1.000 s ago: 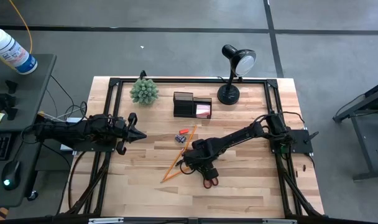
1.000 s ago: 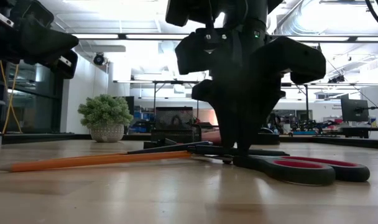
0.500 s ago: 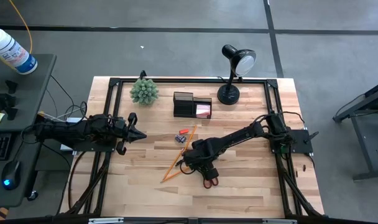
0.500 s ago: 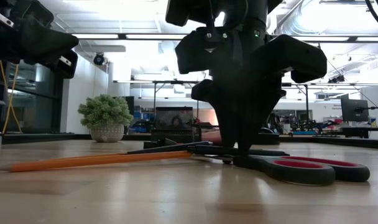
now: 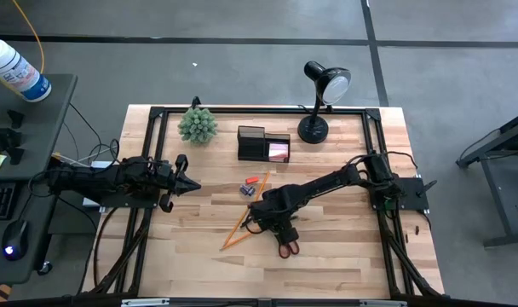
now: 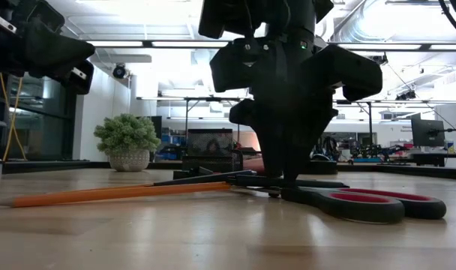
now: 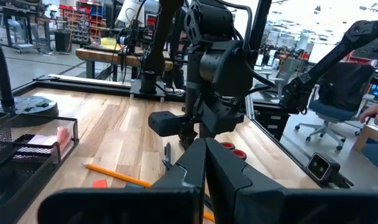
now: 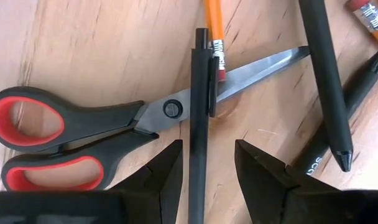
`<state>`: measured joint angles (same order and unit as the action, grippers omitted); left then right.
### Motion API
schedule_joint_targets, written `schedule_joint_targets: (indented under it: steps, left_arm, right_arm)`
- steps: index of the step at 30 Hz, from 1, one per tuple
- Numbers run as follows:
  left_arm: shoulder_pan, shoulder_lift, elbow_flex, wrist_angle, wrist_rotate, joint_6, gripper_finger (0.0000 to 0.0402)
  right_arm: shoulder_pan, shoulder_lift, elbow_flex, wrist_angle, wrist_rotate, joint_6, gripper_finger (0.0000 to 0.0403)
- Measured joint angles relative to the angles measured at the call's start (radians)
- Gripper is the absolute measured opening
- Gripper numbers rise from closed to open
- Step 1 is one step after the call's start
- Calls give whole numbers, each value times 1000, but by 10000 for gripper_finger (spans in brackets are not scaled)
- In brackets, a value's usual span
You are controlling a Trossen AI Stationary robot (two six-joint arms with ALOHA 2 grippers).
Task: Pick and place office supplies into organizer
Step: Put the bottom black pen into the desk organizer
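My right gripper [image 8: 207,165] points down, open, near the table's middle [image 5: 272,223]. Its fingers stand on either side of a black pen [image 8: 199,93], with a small gap showing on each side. The pen lies across the blades of the red-handled scissors [image 8: 64,134], beside an orange pencil [image 8: 215,31]. The scissors [image 6: 363,202] and a long pencil [image 6: 100,195] lie flat on the wood. The black organizer [image 5: 263,145], with a pink pad [image 7: 58,134] in its low part, stands toward the far edge. My left gripper [image 5: 187,183] waits shut at the left, level above the table.
Two more dark pens [image 8: 326,81] lie beside the scissors' tips. Small orange and dark bits [image 5: 248,186] lie between the pile and the organizer. A green plant ball [image 5: 197,125] and a black desk lamp [image 5: 319,102] stand along the far edge.
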<state>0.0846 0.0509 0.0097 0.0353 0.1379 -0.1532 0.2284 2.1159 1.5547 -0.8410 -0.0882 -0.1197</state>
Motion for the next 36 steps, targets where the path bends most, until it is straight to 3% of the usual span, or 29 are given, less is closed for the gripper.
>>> schedule_joint_targets:
  steps: [22,25,30,36]
  left_arm:
    - [0,0,0,0,0,0,1]
    - [0,0,0,0,0,0,1]
    - [0,0,0,0,0,0,1]
    - [0,0,0,0,0,16,1]
  right_arm:
    - [1,28,2,10,-24,15,136]
    - [1,28,2,10,-28,15,114]
    - [1,28,2,4,-35,15,26]
    - [1,27,3,-33,-34,39,25]
